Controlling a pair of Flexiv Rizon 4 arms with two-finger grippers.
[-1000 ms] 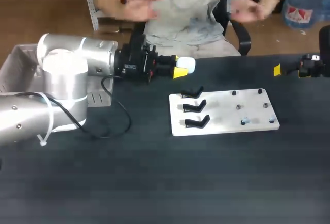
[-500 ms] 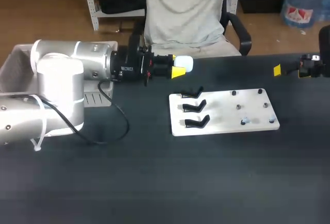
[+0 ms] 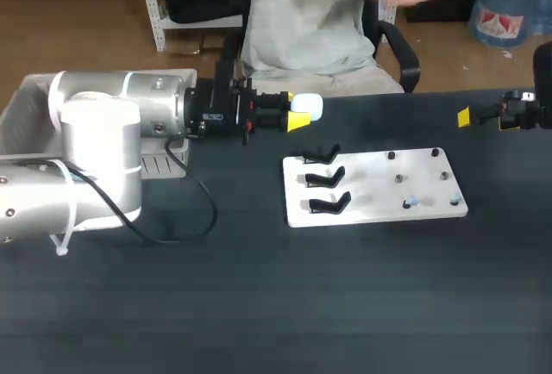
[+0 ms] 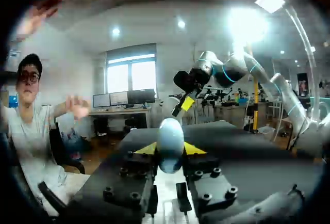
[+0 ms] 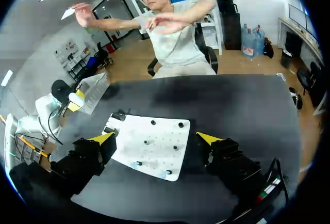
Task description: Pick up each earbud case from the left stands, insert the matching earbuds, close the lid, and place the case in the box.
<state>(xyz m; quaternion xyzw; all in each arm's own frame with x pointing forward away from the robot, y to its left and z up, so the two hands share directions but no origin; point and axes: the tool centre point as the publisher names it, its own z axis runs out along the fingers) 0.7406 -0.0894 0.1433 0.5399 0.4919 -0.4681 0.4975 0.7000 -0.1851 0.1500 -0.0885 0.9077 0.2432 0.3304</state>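
My left gripper (image 3: 299, 116) hangs over the table's far edge, shut on a white rounded earbud case (image 3: 310, 106). In the left wrist view the case (image 4: 170, 142) is pinched between the two yellow tips of that gripper (image 4: 170, 149). A white board (image 3: 375, 186) lies ahead of it, and the three black stands (image 3: 326, 177) on the board's left side hold nothing. Several small dark pegs (image 3: 398, 178) dot its right half. My right gripper (image 3: 483, 116) stays at the far right, open and empty. Seen from the right wrist, its gripper (image 5: 155, 139) stands wide open with the board (image 5: 149, 146) ahead.
A grey box (image 3: 28, 107) stands at the table's far left behind my left arm, and the right wrist view shows the box (image 5: 95, 87) beyond the board. A black cable (image 3: 194, 210) loops on the table beside the left arm.
My left arm's body has shifted slightly towards the table's near edge and to the left, while the case in its gripper has stayed almost in place. The right arm has not moved.
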